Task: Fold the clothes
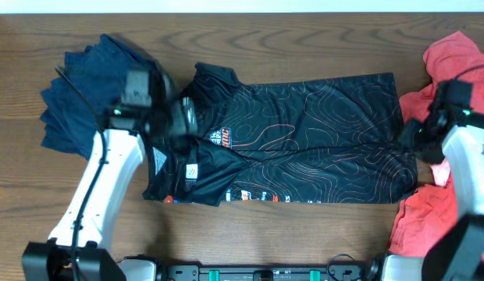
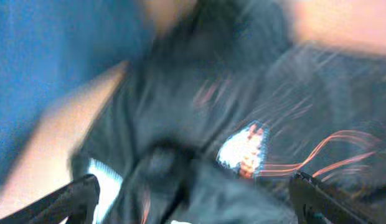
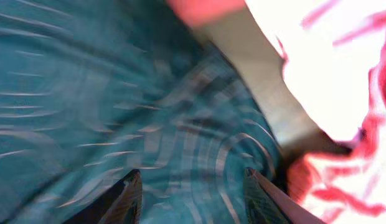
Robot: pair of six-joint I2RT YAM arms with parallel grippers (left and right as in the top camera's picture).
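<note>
A black jersey with orange contour lines and a white and orange chest logo lies flat across the middle of the table, collar to the left. My left gripper hangs over its collar and chest area. In the blurred left wrist view its fingers are spread wide over the dark fabric, holding nothing. My right gripper is at the jersey's right hem. In the right wrist view its fingers are open above the patterned cloth.
A dark blue garment lies bunched at the back left. Red clothes are heaped along the right edge, down to the front right. Bare wood shows along the front.
</note>
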